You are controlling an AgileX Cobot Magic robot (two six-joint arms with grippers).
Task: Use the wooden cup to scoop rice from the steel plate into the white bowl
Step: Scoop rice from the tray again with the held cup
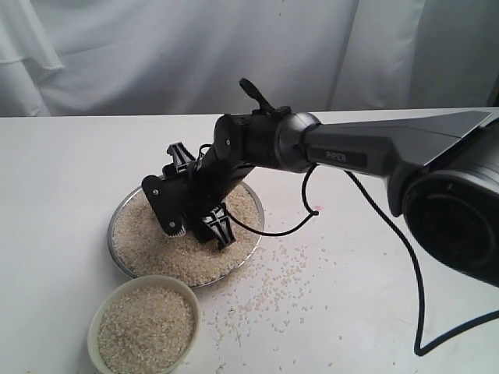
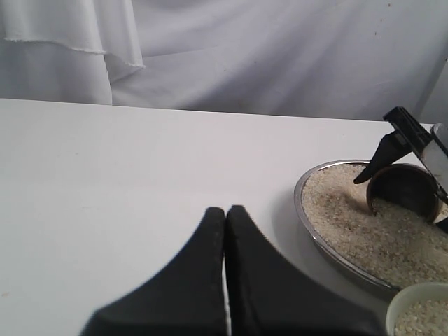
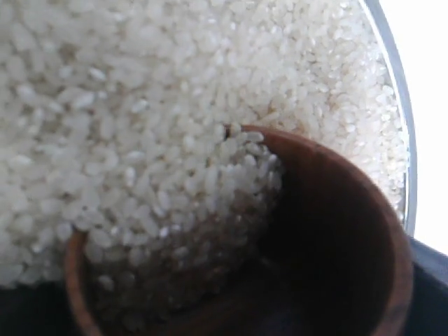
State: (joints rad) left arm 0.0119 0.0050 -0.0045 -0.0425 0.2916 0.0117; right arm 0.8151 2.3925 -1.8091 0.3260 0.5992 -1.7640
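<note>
Right claw [image 1: 196, 195] is gripping the wooden cup [image 3: 336, 231], fingers spread wide to span its body, and is holding it tipped on its side in the steel plate [image 1: 117, 222]. The cup mouth is digging into the rice [image 1: 156, 238], with grains lying partway inside the dark interior. In the left wrist view one black finger [image 2: 392, 143] is sitting against the cup's outer wall. Left claw [image 2: 225, 210] is hovering over bare worktop [image 1: 62, 171] beside the plate, fingers pressed fully together, gripping nothing. The plate is carrying a broad rice layer out to the rim. White bowl [image 1: 97, 323] is sitting just beside the plate, filled with rice nearly to the brim. Loose grains [image 1: 273, 280] are lying scattered on the worktop on the plate's right.
</note>
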